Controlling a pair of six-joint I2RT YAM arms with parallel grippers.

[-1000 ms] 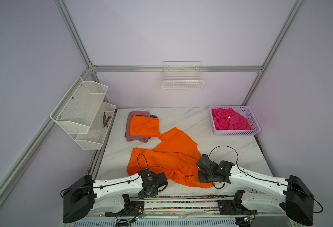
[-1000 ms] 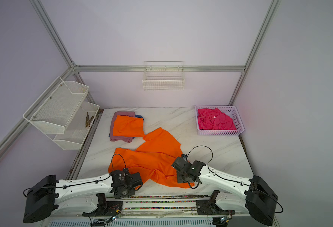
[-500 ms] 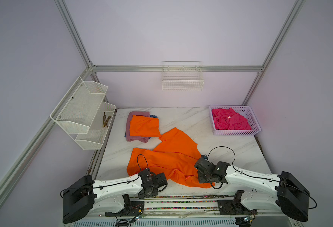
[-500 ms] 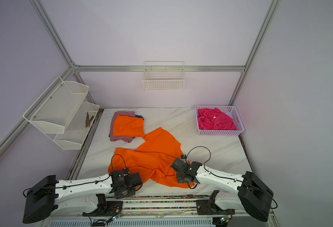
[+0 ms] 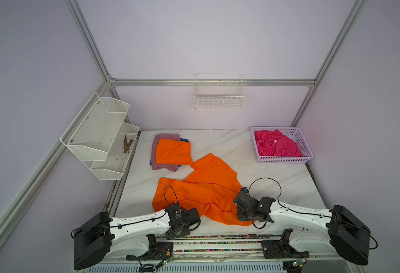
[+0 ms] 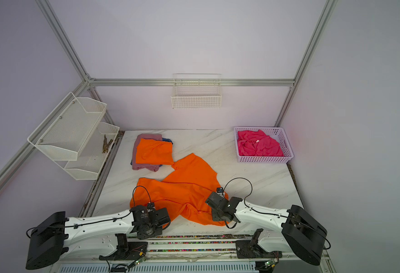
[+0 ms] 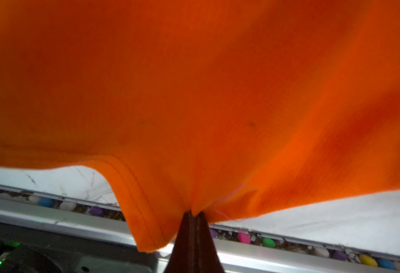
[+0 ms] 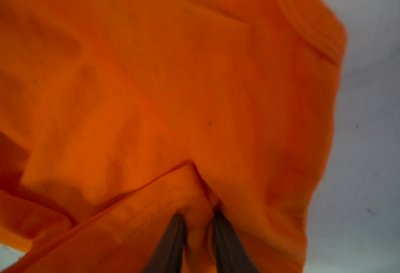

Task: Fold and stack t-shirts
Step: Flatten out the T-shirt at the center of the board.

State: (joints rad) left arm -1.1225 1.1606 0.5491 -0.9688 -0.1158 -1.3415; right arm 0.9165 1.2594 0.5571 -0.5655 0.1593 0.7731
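The left gripper (image 7: pixel 195 218) is clamped tight on a hem corner of the loose bright orange soft cloth t-shirt (image 5: pixel 203 189). The right gripper (image 8: pixel 198 222) is nearly closed, pinching a fold of it. The shirt sprawls crumpled on the white marbled tabletop (image 5: pixel 218 141) near its front edge. Light and limp, it will likely sag, so hem corners look like the best holds.

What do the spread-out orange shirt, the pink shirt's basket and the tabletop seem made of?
The spread orange shirt: matte soft knit cloth; it drapes, creases, shows stitched hems. The basket: probably lilac plastic, perforated walls. The tabletop: white grey-veined marble look; stone or laminate, cannot tell.
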